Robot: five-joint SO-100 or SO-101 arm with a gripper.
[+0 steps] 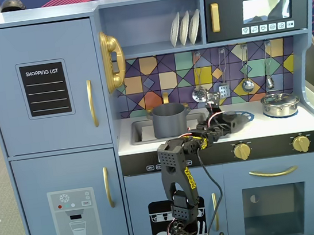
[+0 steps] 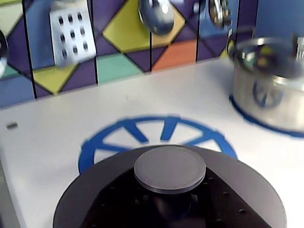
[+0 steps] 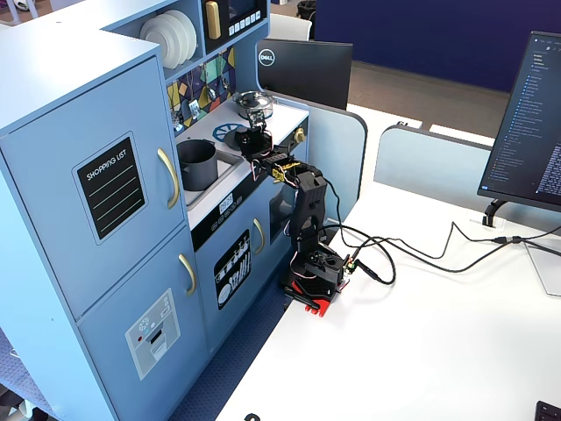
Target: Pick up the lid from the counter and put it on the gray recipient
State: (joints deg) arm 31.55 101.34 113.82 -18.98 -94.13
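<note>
jaws [image 1: 235, 120] reaching over lid [image 2: 169, 190], lying on worktop [image 2: 57, 137] above burner print [image 2: 156, 137]; grip state unclear. pickup step underway. next: carrying toward pot [image 1: 169, 120] at 9 o'clock, fixed view.

Arm [image 1: 172, 167]: matte black printed links, yellow-labelled servos
Cables [image 3: 412, 250]: black, trailing from base
Base [image 3: 308, 279]: black with red clamp
</note>
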